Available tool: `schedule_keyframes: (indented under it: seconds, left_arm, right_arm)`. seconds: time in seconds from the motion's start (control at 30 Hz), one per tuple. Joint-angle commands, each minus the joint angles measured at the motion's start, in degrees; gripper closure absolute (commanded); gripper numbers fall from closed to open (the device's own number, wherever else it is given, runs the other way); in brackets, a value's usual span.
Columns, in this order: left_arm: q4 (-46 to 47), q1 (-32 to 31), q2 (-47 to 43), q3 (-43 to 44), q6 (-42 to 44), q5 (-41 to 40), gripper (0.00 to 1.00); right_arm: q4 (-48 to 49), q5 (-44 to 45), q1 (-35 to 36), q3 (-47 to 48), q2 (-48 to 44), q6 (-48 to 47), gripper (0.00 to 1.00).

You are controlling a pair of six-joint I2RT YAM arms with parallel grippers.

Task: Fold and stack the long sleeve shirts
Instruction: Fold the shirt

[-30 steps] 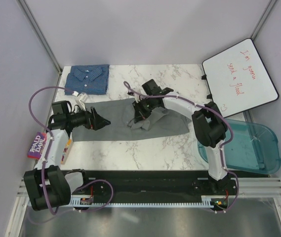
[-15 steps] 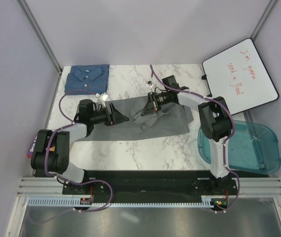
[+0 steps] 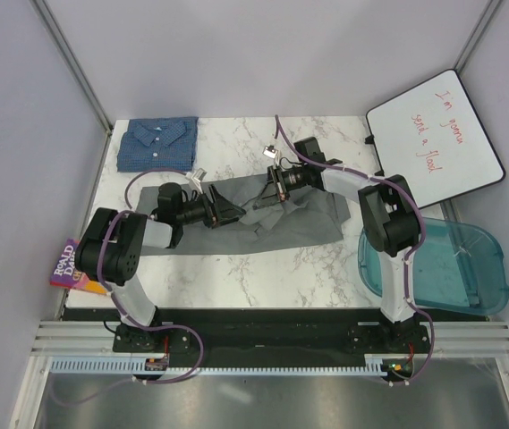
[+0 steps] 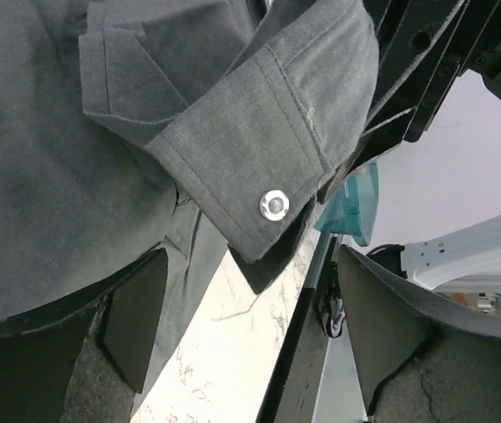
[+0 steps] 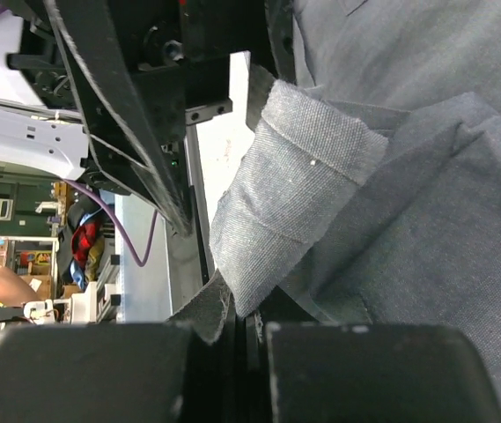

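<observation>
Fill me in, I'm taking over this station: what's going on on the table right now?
Both arms are working on the grey shirt, which lies rumpled and unfolded mid-table. The right arm has its jaws shut on the sleeve cuff and holds it up. The left arm points its open jaws at that cuff. The blue shirt lies folded in the far left corner.

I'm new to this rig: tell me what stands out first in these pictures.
A grey shirt lies crumpled mid-table, its cuff pinched in the right gripper, while the left gripper faces that cuff with jaws open. A folded blue shirt sits at the far left corner; a red-lettered whiteboard is at the right.
</observation>
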Motion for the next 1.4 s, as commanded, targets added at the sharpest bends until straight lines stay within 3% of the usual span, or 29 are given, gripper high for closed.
schedule_keyframes:
  seconds: [0.0, 0.17, 0.27, 0.4, 0.53, 0.57, 0.63, 0.7, 0.73, 0.8, 0.83, 0.87, 1.07, 1.37]
  left_arm:
    - [7.9, -1.2, 2.2, 3.0, -4.8, -0.6, 0.19]
    - [11.0, -1.5, 1.9, 3.8, -7.1, 0.6, 0.31]
    - [10.9, -1.5, 1.4, 3.6, -7.3, 1.7, 0.49]
    - [10.9, -1.7, 1.0, 3.5, -7.4, 2.2, 0.53]
    - [9.4, -1.8, -0.8, 3.1, -6.5, 2.5, 0.85]
    - [8.2, -1.8, -1.8, 3.2, -4.9, 2.6, 0.88]
    - [-2.4, -1.7, -5.0, 5.0, -2.0, 2.9, 0.93]
    - [-17.0, -1.8, -7.0, 10.3, 7.9, 4.3, 0.98]
    - [-33.7, -1.8, -9.1, 12.4, 12.1, 3.7, 0.98]
    - [-47.8, -1.3, -11.1, 17.8, 25.3, 1.7, 0.98]
    - [-59.8, -1.1, -11.9, 19.4, 29.2, -1.2, 0.98]
    - [-64.3, -0.4, -13.3, 20.7, 35.8, -2.4, 0.98]
    - [-90.5, 3.9, -12.9, 31.3, 55.3, -13.0, 0.98]
    - [-102.5, 10.6, -7.1, 41.1, 72.1, -24.6, 0.98]
  right_arm:
    - [3.0, -2.9, 0.0, -0.4, 0.1, 0.3, 1.00]
    - [3.0, -1.9, -0.1, -1.0, 0.0, -0.1, 0.96]
    - [3.0, -1.3, 0.1, -0.7, -0.1, -0.1, 0.94]
    - [3.0, -1.3, 0.1, -0.7, -0.7, -0.1, 0.93]
    - [2.8, -0.7, 0.1, -0.8, -1.0, -0.2, 0.89]
    - [2.7, -0.3, 0.1, -0.9, -1.1, -0.3, 0.87]
    - [2.5, 0.9, 0.1, -0.8, -1.8, -0.4, 0.81]
    - [1.9, 1.8, 0.0, -0.7, -2.2, -1.1, 0.67]
    - [1.7, 2.8, -0.1, -0.7, -2.8, -1.3, 0.61]
    - [0.3, 4.0, -0.5, -0.3, -3.3, -2.1, 0.44]
    - [-1.0, 5.6, -1.2, 0.1, -3.9, -3.8, 0.38]
    - [-3.8, 6.3, -1.5, 1.3, -4.1, -4.9, 0.29]
    - [-16.8, 16.8, -3.8, 5.2, -6.5, -15.9, 0.23]
    - [-24.7, 31.5, -4.3, 2.4, -12.5, -26.1, 0.30]
